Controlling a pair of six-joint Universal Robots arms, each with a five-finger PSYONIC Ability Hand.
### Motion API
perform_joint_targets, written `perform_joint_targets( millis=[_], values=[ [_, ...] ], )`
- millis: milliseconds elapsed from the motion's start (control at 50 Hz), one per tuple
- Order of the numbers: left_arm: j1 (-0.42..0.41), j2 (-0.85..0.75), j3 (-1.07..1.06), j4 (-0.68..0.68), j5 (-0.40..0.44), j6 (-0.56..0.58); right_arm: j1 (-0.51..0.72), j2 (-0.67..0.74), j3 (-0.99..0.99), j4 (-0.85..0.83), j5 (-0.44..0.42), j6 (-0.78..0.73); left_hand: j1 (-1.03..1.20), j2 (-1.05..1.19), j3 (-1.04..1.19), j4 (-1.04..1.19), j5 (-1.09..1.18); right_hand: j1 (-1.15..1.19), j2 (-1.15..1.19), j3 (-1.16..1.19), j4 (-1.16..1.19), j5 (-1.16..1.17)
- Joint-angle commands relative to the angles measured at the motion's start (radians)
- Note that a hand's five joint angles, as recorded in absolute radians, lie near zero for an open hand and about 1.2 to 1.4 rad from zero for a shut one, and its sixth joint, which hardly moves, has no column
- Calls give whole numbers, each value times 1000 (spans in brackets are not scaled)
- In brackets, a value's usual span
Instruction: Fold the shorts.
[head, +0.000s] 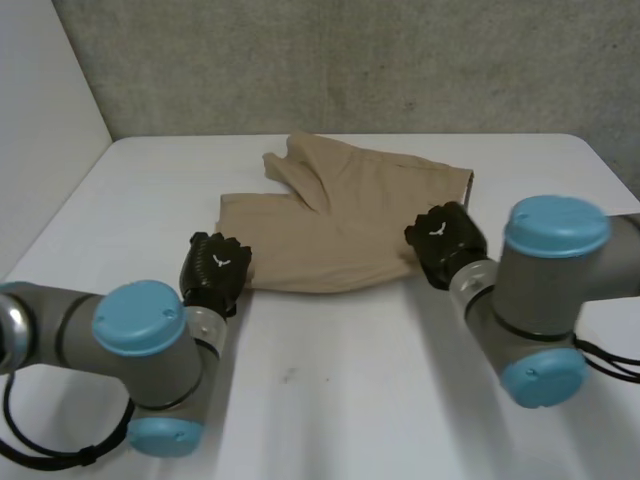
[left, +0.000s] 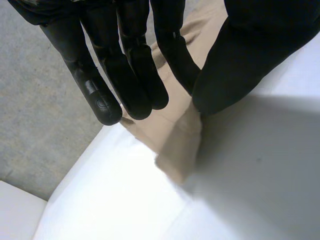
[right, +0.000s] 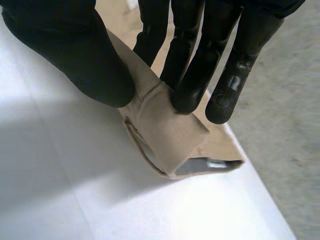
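Tan shorts (head: 340, 215) lie on the white table (head: 330, 390), with one leg folded up toward the far side. My left hand (head: 213, 270) sits at the shorts' near left corner; in the left wrist view its thumb and straight fingers (left: 135, 90) pinch the tan cloth (left: 175, 140) there. My right hand (head: 445, 240) is at the near right corner, by the waistband. In the right wrist view its thumb and fingers (right: 192, 85) pinch a doubled fold of the waistband (right: 167, 135), lifted slightly off the table.
A grey wall (head: 350, 60) runs behind the table's far edge. White panelling (head: 40, 120) stands at the far left. Bare tabletop lies between my two arms, in front of the shorts.
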Motion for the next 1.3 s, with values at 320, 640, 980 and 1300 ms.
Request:
perform_joint_targets(
  millis=[320, 640, 980, 1300],
  values=[
    [-108, 395, -270, -712, 0, -3, -76, -280, 407, 433, -10, -327, 252, 197, 204, 199, 263, 416, 226, 187, 203, 225],
    [-83, 524, -244, -705, 30, -72, -102, -475, 457, 481, -126, -306, 183, 127, 134, 129, 193, 416, 226, 187, 203, 225],
    [-21, 478, -267, -523, 113, -267, -149, -368, 375, 298, -143, 144, -746, -801, -794, -799, -735, 416, 226, 187, 203, 225],
    [-71, 349, -223, -520, 129, -326, -229, -331, 363, 199, -63, 159, -719, -775, -768, -773, -709, 416, 226, 187, 203, 225]
  ],
)
